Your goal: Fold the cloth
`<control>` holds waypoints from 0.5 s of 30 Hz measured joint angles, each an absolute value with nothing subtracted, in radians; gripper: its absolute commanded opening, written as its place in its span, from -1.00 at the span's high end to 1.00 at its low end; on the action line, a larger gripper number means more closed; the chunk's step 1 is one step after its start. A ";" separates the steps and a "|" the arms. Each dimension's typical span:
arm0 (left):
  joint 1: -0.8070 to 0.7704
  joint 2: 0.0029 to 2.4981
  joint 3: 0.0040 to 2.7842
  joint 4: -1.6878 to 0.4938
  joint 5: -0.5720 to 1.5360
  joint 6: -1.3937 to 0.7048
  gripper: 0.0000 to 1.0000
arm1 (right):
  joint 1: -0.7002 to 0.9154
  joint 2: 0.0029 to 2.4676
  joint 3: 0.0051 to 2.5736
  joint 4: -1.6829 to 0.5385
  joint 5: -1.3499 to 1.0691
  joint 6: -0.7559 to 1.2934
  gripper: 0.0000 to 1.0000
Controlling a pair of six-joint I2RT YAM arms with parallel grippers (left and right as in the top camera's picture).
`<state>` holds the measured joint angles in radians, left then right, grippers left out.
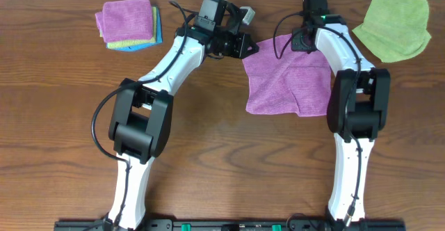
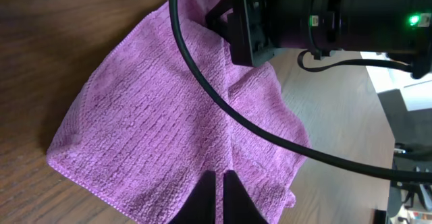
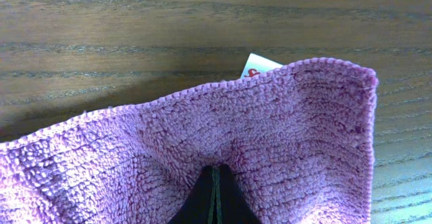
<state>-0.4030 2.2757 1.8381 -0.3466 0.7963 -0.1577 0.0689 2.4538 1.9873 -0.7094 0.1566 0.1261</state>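
The cloth [image 1: 285,85] lies on the wooden table [image 1: 208,140] a little right of centre and toward the far side, between the two arms. It is spread mostly flat as a rough square, so it has no marked long axis. Its edges sit slightly skewed to the table. The far edge runs left to right between the two pincers, and the near edge lies roughly parallel to it. The far-left corner is drawn out to a point aimed at the far left, where the left gripper [image 1: 247,50] is above it. In the left wrist view the two dark fingers are pressed together with nothing pinched between them, and a ridge of fabric runs away from their tips. The right gripper [image 1: 304,44] is clenched on the far edge nearer the right corner. Its wrist view shows the fingers closed on a raised fold of the fuzzy pile. In that view the small white tag [image 3: 260,65] peeks out from behind the hem, against the wood. The cloth's right side is partly hidden under the right arm. A lime-green cloth [image 1: 393,26] lies crumpled at the far right, well apart. At the far left is a neat stack of cloths [image 1: 128,24], purple on top.
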 measured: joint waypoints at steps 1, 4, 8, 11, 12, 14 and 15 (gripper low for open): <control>-0.403 2.276 1.838 -0.351 0.784 -0.158 0.88 | 0.069 2.455 1.992 -0.715 0.156 0.126 0.98; -0.407 2.276 1.838 -0.355 0.722 -0.158 0.88 | 0.069 2.460 2.004 -0.727 0.155 0.126 0.98; -0.423 2.276 1.838 -0.349 0.625 -0.157 0.88 | 0.069 2.463 2.011 -0.735 0.154 0.126 0.97; -0.449 2.276 1.838 -0.331 0.584 -0.157 0.88 | 0.069 2.464 2.013 -0.742 0.154 0.126 0.98; -0.456 2.276 1.838 -0.329 0.578 -0.157 0.88 | 0.069 2.464 2.013 -0.744 0.152 0.126 0.98; -0.467 2.282 1.838 -0.318 0.577 -0.158 0.88 | 0.069 2.464 2.014 -0.749 0.150 0.126 0.98; -0.472 2.290 1.838 -0.308 0.581 -0.158 0.88 | 0.069 2.464 2.015 -0.751 0.149 0.126 0.99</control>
